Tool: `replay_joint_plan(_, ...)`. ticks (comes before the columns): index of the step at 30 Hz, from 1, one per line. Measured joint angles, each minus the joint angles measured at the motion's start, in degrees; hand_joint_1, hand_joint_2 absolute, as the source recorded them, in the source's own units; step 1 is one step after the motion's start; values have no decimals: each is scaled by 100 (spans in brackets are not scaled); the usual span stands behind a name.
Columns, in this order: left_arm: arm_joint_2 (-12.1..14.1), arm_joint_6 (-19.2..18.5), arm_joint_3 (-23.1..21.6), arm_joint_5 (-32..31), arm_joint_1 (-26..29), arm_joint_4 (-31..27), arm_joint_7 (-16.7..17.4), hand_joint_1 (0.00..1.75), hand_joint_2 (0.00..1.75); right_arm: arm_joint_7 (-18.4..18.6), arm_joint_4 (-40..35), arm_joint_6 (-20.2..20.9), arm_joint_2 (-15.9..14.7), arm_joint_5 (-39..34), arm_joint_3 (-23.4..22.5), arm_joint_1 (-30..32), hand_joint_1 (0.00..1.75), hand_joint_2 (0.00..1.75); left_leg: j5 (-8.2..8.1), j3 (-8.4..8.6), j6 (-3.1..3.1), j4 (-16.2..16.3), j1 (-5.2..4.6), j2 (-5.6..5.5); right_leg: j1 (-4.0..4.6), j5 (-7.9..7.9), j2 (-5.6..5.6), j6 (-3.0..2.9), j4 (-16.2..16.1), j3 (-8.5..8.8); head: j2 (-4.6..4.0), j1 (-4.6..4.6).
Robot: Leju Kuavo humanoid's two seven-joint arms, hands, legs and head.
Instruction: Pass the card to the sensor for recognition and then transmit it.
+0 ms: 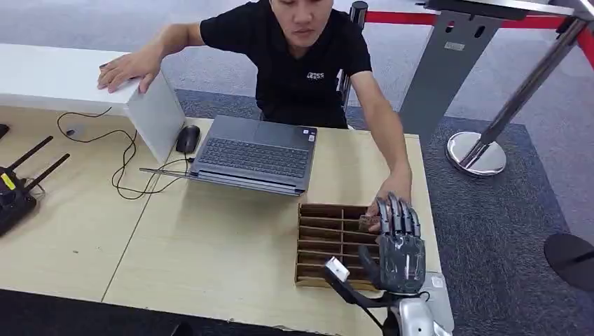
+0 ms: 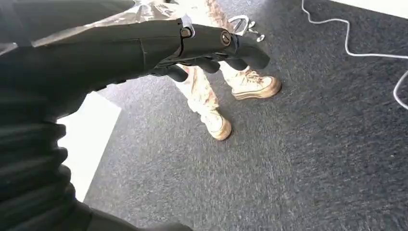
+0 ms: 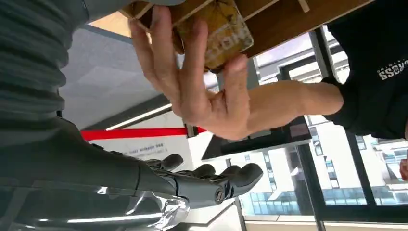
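Wooden slotted tray (image 1: 319,241) sits at the lower centre-right of the head view, on the pale table (image 1: 210,252), and the robot's right hand (image 1: 399,245) is raised just over its right end, fingers straight up and spread, nothing in them. Right beside those fingertips, the person's hand (image 1: 392,199) reaches down to the tray and pinches the card (image 3: 223,29), a yellowish-brown piece, against the tray's slots. The right wrist view confirms it: human fingers wrapped on the card, the robot's fingers (image 3: 235,175) apart and clear of it. Grey laptop (image 1: 256,154) lies open at centre frame, a black mouse (image 1: 187,138) just left of it. The left hand (image 2: 192,48) hangs above dark carpet, fingers loosely curled, holding nothing.
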Motion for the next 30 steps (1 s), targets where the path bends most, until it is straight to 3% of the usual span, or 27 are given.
replay_joint_plan(30,0,0,-9,48,1,2,0,0,175,2,57,-2,0,48,85,9,0,175,0,3,0,0,0,1,0,0,0,0,0,1,0,0)
